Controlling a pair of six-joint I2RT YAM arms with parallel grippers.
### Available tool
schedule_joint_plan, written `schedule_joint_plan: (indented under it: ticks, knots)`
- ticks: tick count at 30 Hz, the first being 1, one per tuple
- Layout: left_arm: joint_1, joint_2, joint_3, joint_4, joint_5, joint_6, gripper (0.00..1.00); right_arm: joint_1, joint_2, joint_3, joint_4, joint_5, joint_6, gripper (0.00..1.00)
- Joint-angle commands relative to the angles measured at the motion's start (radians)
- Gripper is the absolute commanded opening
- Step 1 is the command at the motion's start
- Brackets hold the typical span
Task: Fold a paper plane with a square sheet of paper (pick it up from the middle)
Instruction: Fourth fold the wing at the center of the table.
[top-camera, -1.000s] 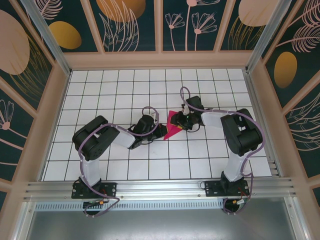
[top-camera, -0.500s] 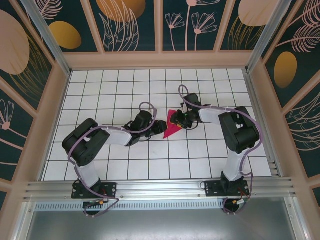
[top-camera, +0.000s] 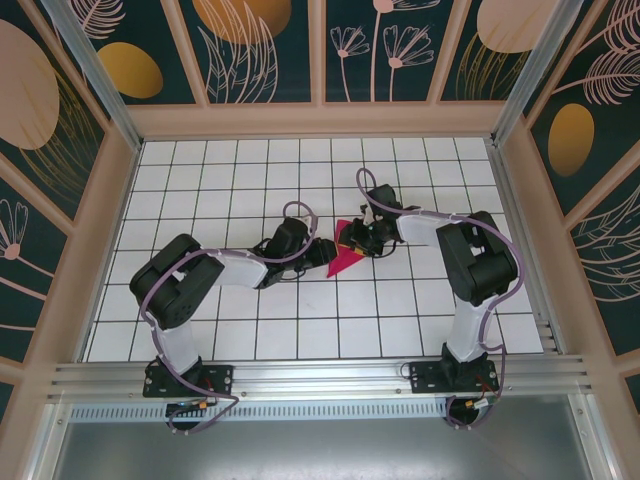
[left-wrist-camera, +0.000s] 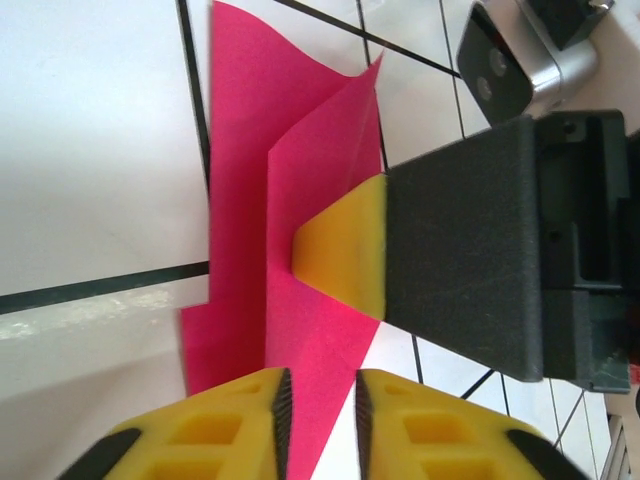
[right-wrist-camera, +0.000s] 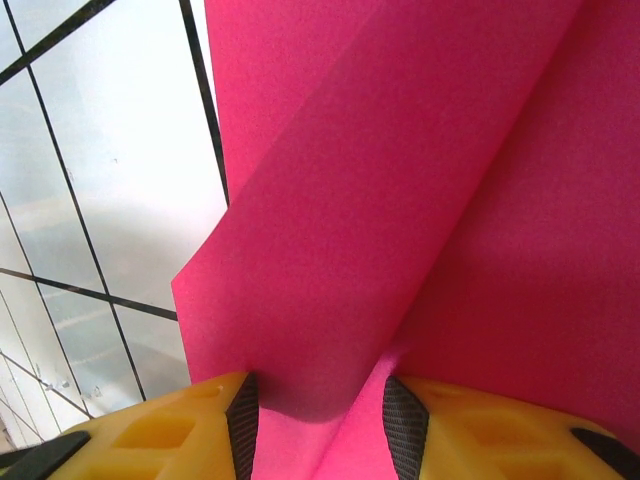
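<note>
Wrist views: left end effector (left-wrist-camera: 320, 420) and right end effector (right-wrist-camera: 320, 412), half-open, straddle the sheet (left-wrist-camera: 262, 150).

The square sheet of paper (left-wrist-camera: 300, 180) is magenta-pink, gripper fingers (left-wrist-camera: 345, 250) yellow, table (left-wrist-camera: 90, 150) white, black-gridded.

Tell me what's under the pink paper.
The white gridded table shows all around the pink paper, so the sheet rests on it. The patch directly beneath is covered, partly by a lifted fold; whether anything else lies there cannot be seen.
</note>
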Motion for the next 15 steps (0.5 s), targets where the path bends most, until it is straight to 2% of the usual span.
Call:
schedule_joint_plan:
  ticks: [1,5,11,15]
  knots:
    - [0.015,0.024,0.018,-0.019,-0.006,0.017,0.32,-0.011,0.116,-0.079,-0.066,0.157,-0.014,0.44]
    - [0.017,0.075,0.045,0.013,0.071,0.018,0.32,-0.014,0.113,-0.080,-0.054,0.133,-0.014,0.43]
    - [0.021,0.121,0.068,0.032,0.112,0.012,0.34,-0.017,0.095,-0.083,-0.044,0.111,-0.014,0.42]
    - [0.024,0.138,0.074,0.073,0.150,0.006,0.31,-0.019,0.084,-0.086,-0.038,0.101,-0.016,0.42]
